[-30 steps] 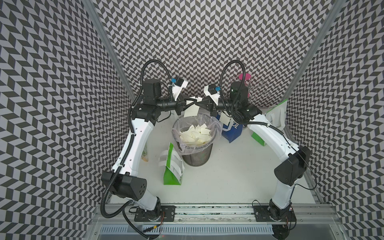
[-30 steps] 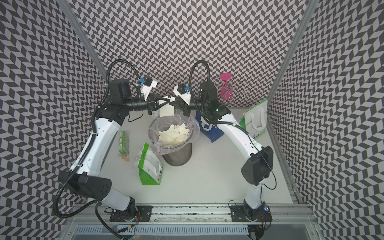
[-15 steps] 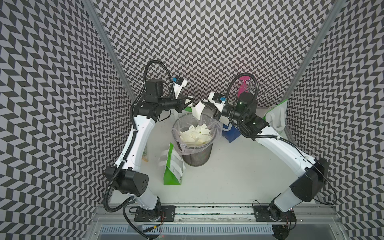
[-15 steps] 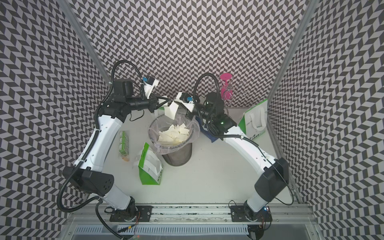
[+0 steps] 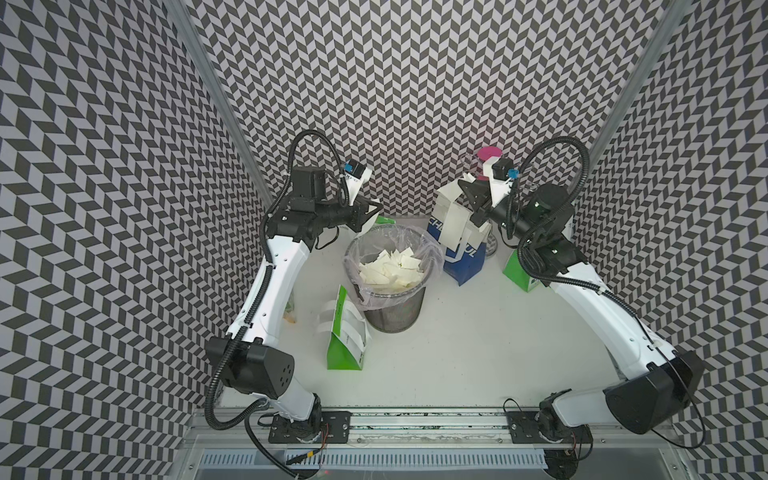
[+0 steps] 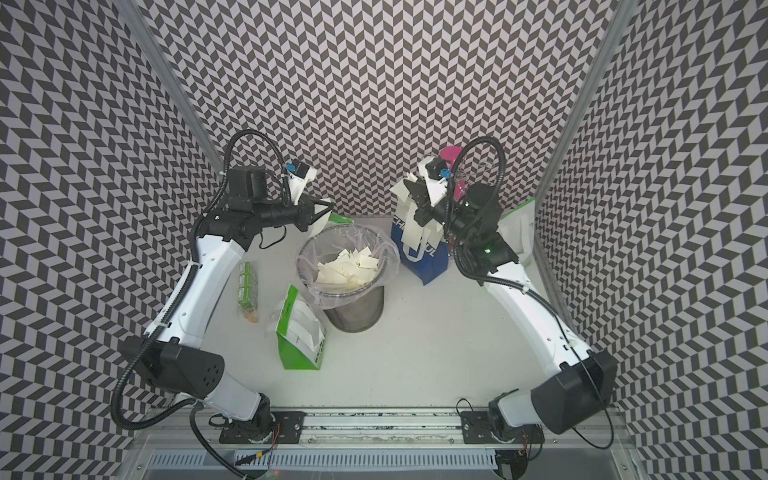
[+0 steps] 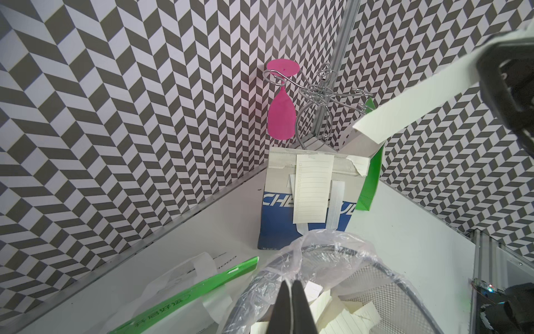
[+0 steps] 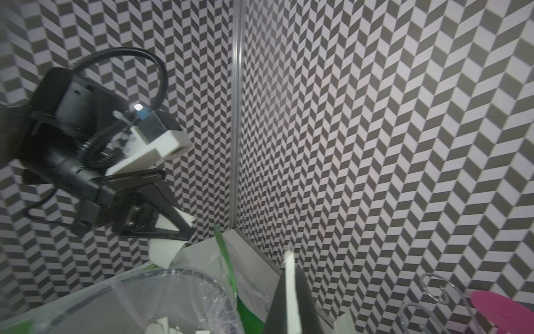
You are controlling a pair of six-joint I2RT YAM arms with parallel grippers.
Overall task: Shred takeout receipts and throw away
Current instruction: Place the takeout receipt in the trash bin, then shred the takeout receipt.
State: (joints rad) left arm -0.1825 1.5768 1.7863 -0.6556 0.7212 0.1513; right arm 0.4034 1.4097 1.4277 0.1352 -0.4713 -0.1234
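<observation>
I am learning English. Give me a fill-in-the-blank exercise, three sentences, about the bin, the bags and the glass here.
The torn receipt scraps lie in the wire bin, which is lined with clear ____.
The bag with a lined receipt on its front is white and ____.
The glass hanging from the wire rack is ____.
Missing words: plastic, blue, pink.

The right gripper (image 8: 290, 284) stood pinched shut on a receipt strip (image 8: 289, 261) seen edge-on, while across the lined bin (image 8: 187, 271) holding white scraps (image 8: 161, 325) the blurred left gripper (image 8: 185, 231) was clamped on a torn piece (image 8: 163, 251), with a green-and-white bag (image 8: 228, 269) standing beyond the bin by the walls' corner.
</observation>
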